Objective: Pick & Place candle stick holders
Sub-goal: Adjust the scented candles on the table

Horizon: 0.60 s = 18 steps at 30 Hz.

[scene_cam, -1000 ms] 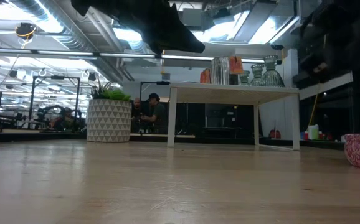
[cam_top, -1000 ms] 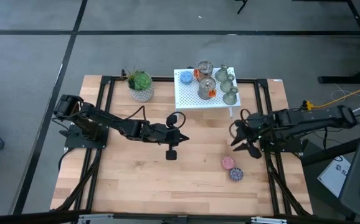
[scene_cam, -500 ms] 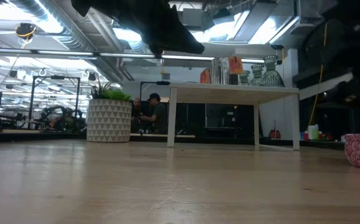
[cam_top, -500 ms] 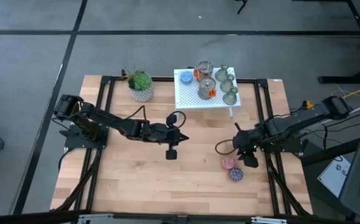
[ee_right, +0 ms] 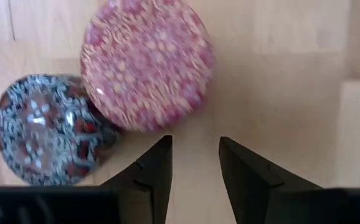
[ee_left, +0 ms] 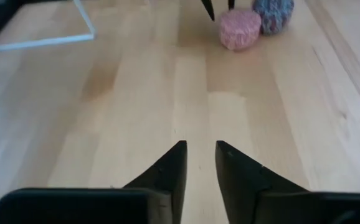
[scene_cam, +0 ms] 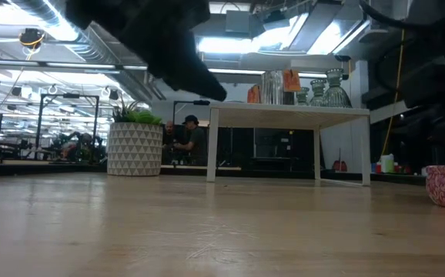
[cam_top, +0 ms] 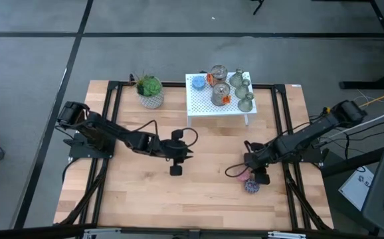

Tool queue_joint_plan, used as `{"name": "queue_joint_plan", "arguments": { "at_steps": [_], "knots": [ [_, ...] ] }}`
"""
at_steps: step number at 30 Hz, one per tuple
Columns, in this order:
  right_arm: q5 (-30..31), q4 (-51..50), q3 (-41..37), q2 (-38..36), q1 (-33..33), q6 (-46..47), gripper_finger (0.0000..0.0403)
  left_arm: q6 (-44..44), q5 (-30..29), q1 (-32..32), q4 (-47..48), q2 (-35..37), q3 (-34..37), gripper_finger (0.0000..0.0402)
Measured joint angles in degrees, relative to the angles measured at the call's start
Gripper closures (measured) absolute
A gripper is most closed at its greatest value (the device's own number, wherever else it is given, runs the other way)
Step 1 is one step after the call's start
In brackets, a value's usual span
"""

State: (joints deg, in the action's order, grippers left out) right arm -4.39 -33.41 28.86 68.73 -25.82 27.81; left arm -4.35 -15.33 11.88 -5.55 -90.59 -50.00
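Up at 12 o'clock, the three candle stick holders [cam_top: 242, 89] sit on a small white shelf [cam_top: 202, 105]. Low at 4 o'clock, the right gripper [cam_top: 248, 168] hangs just beside a pink disc [ee_right: 147, 62], fingers [ee_right: 157, 169] slightly apart, holding nothing. Mid-worktop, the left gripper [cam_top: 175, 167] is nearly closed, empty too.

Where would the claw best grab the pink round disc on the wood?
Probably across its low upright side wall, coming straight down. The pink disc lies flat, and the purple disc touches one side, so the right claw hovering above should close across the free sides.
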Motion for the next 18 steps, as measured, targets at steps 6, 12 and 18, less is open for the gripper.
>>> {"name": "queue_joint_plan", "arguments": {
  "at_steps": [6, 12, 18],
  "knots": [
    [1.7, 9.2, 0.0, 4.1, -0.5, -3.1, 0.0268, -0.5, -0.1, 1.3, 0.1, 0.0, 3.7, 0.0289],
    [5.4, 21.3, 0.0, 8.6, -0.5, -8.0, 0.0268, -4.4, 0.1, 2.2, -0.5, -1.7, 6.8, 0.0266],
    [5.9, 33.2, 0.0, 15.2, 1.4, -16.9, 0.0268, -7.8, 0.2, 3.5, -1.4, -5.1, 7.1, 0.0251]
  ]
}}
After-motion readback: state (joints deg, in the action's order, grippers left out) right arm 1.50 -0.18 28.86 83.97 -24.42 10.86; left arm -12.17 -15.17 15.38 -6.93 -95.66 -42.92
